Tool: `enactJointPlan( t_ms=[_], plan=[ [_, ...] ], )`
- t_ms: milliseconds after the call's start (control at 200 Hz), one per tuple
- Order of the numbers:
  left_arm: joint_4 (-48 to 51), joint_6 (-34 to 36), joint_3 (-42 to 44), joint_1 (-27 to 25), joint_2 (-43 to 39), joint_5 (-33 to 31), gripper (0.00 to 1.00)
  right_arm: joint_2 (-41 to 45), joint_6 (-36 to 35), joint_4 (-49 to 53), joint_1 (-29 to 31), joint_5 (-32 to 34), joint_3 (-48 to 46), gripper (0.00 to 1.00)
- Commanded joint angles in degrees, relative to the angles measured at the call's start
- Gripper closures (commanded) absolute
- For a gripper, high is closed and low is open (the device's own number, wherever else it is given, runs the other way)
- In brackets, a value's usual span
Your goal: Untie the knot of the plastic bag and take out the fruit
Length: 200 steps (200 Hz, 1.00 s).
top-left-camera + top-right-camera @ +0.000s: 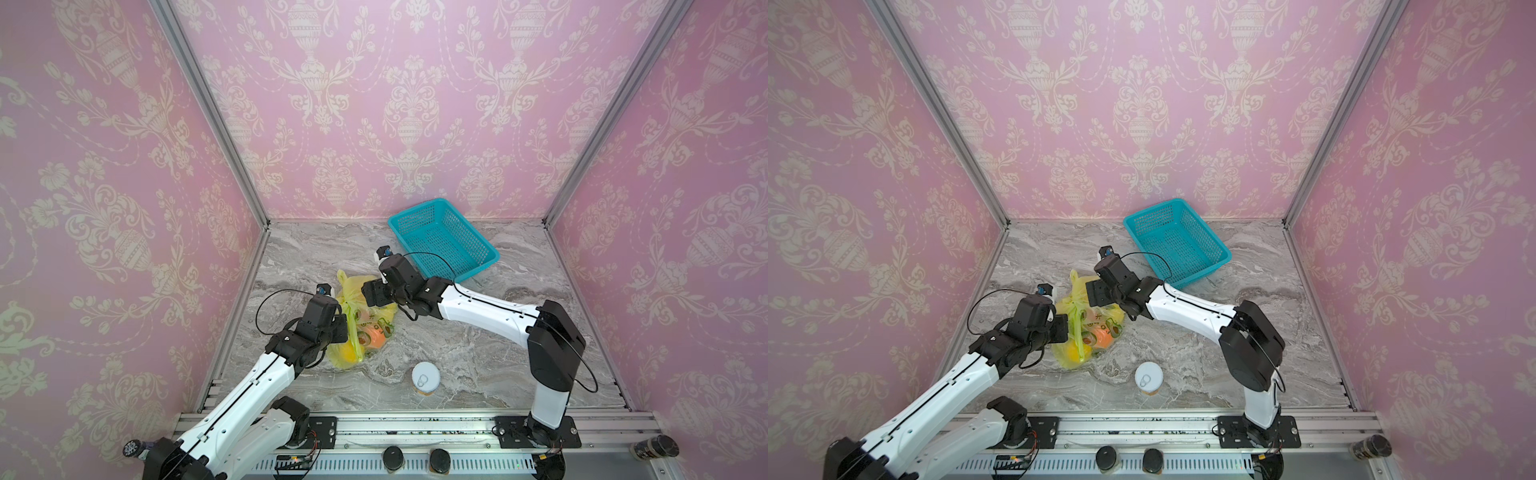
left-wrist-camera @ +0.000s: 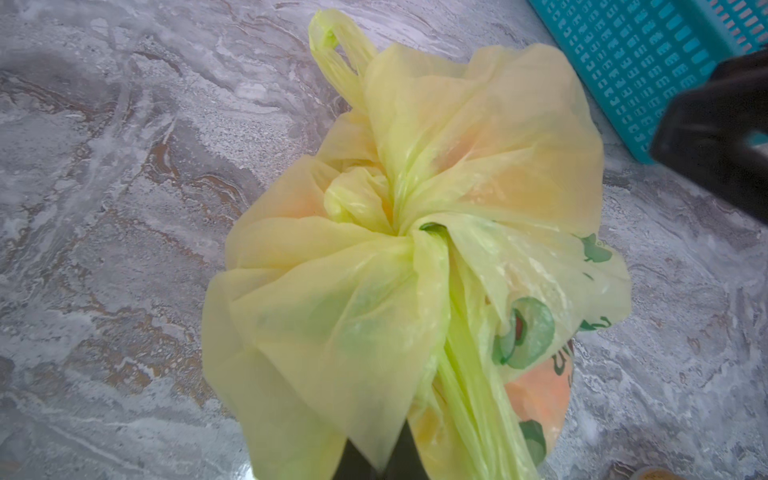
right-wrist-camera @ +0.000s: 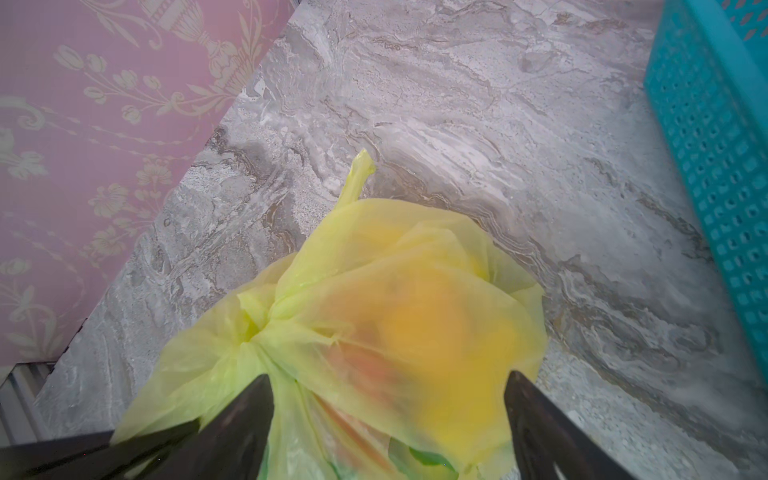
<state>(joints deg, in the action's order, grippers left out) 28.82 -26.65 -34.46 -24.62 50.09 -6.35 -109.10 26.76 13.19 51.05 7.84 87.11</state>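
Left of centre on the marble table point(image 1: 478, 353): plastic bag point(image 1: 365, 328), knot point(image 2: 359, 199) tied, fruit point(image 1: 376, 337) inside.
Fold clenched in left gripper point(image 2: 376, 449), released right gripper point(image 3: 390, 376) straddling the top; teal basket point(image 1: 444, 245) behind, can point(image 1: 426, 376) in front, open marble rightward.

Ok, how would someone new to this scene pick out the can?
On the grey marble tabletop, look near the front aluminium rail, midway between the two arm bases. There stands a short round can with a white pull-tab lid. It stands alone, unlike the thin yellow-green plastic bag left of it and the teal mesh plastic basket at the back.
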Motion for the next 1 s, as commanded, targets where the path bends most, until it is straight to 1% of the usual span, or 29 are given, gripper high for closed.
enactJointPlan(
  t_ms=[0,25,60,125,170,240,305,405,560,691,791,801,826,856,911,936,951,996],
  plan=[
    [2.93,-2.44,1.52,-0.16,-3.61,-3.55,1.0,-4.53,-2.32,4.44,0.24,0.0,6.02,0.09],
    [2.76,-2.37,1.79,-0.16,-4.4,-3.56,1.0,-5.71,-2.37,4.89,0.19,-0.2,7.07,0.09],
    [2.56,-2.27,2.1,-0.16,-5.41,-3.27,1.0,-7.22,-2.49,5.61,0.19,-0.69,8.59,0.12],
    [2.58,-2.17,2.37,-0.16,-6.61,-3.03,1.0,-9.37,-2.59,6.75,0.19,-1.5,10.84,0.25],
    [2.55,-2.09,2.42,-0.16,-6.82,-3.05,1.0,-10.32,-2.51,7.38,0.19,-1.58,11.79,0.36],
    [2.26,-2.0,2.29,-0.08,-6.45,-3.1,1.0,-10.37,-2.2,7.48,0.19,-0.77,11.65,0.58],
    [2.12,-1.91,2.06,-0.08,-5.58,-3.08,1.0,-9.15,-2.0,6.45,0.19,0.02,9.87,0.73],
    [1.97,-1.82,1.64,-0.08,-4.24,-3.47,1.0,-5.7,-1.55,4.1,0.19,2.47,5.36,1.0],
    [1.83,-1.56,0.84,-0.03,-2.55,-4.34,1.0,2.11,-0.95,-1.85,-0.05,6.21,-4.97,1.0],
    [1.68,-1.3,0.36,0.01,-1.88,-4.94,1.0,8.95,-0.44,-7.69,-0.16,7.97,-14.44,1.0],
    [1.31,-1.13,0.27,0.01,-1.53,-5.28,1.0,13.23,-0.56,-11.22,-0.14,9.36,-19.33,1.0],
    [1.26,-1.06,0.27,0.01,-1.45,-5.15,1.0,13.52,-0.75,-11.62,-0.15,9.21,-20.95,1.0],
    [1.32,-0.97,0.19,0.01,-1.27,-4.86,1.0,13.99,-1.03,-12.74,-0.16,8.51,-22.05,0.89],
    [1.26,-0.88,0.03,0.01,-1.04,-4.52,1.0,14.07,-1.42,-13.69,-0.16,6.65,-22.38,0.75],
    [1.08,-0.77,-0.08,0.02,-0.79,-4.18,1.0,13.13,-1.18,-13.84,-0.11,3.84,-20.98,0.47],
    [1.06,-0.77,-0.08,0.01,-0.82,-4.16,1.0,12.31,-0.76,-13.18,-0.01,3.18,-20.37,0.39],
    [1.06,-0.71,-0.08,0.01,-0.85,-4.24,1.0,11.74,-0.45,-12.71,0.09,2.93,-18.22,0.35],
    [1.26,-0.64,-0.18,0.01,-0.95,-4.35,1.0,9.83,0.09,-10.92,0.43,2.48,-15.58,0.26]
  ],
)
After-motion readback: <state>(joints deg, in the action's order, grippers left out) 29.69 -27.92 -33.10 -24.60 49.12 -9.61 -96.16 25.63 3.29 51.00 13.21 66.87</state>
